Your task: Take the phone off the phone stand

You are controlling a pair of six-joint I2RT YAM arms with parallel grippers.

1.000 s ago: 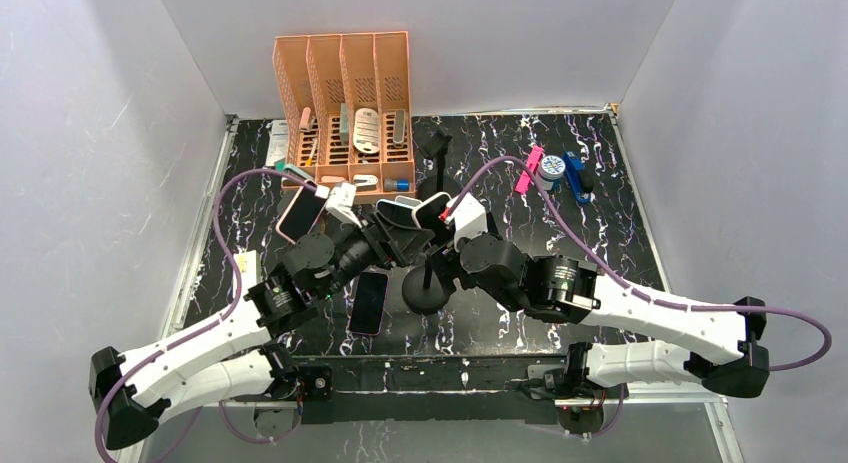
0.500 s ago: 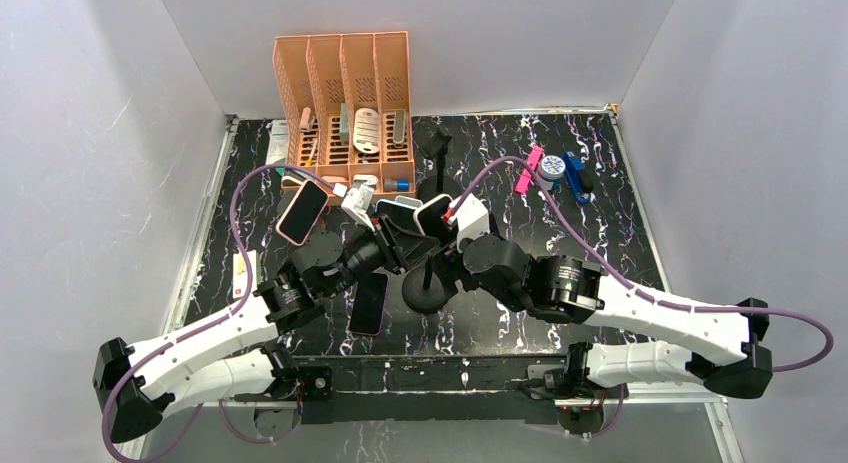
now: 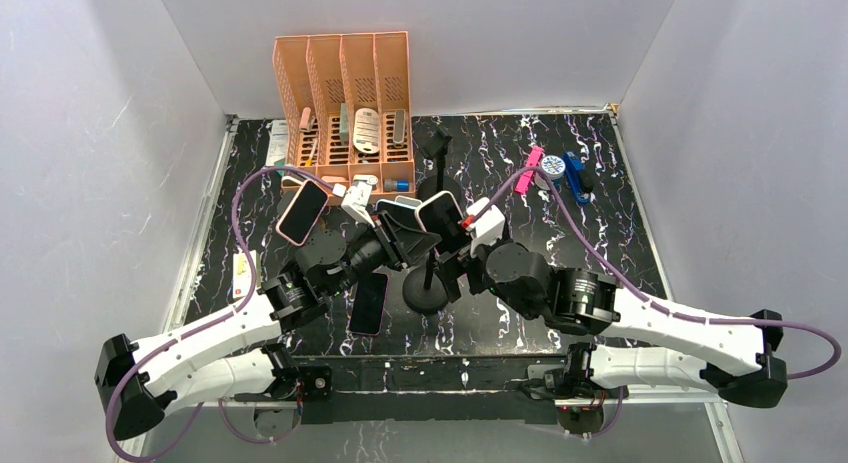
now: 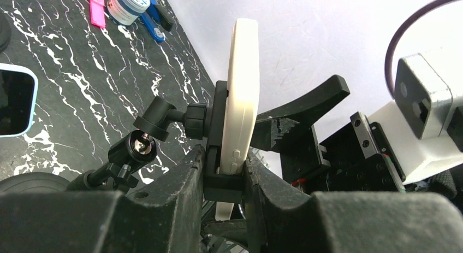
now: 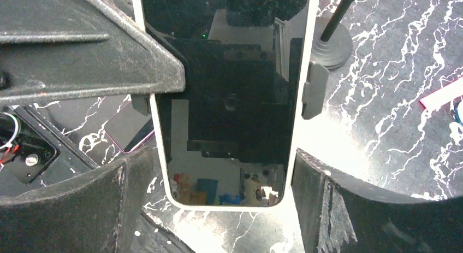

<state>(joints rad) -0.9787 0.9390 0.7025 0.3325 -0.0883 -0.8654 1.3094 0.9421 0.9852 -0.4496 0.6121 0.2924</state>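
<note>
Above the black marbled counter (image 3: 600, 213), both arms meet at a white-framed, dark-screened phone (image 5: 226, 100).
It sits clamped in the black phone stand (image 3: 425, 291). The left fingers (image 4: 180, 190) are closed on the stand's cradle at the phone's long side edge, while the right fingers (image 5: 93, 209) stand wide apart, just beside its side edges. Its long axis runs across the way they point, screen facing the right wrist.
</note>
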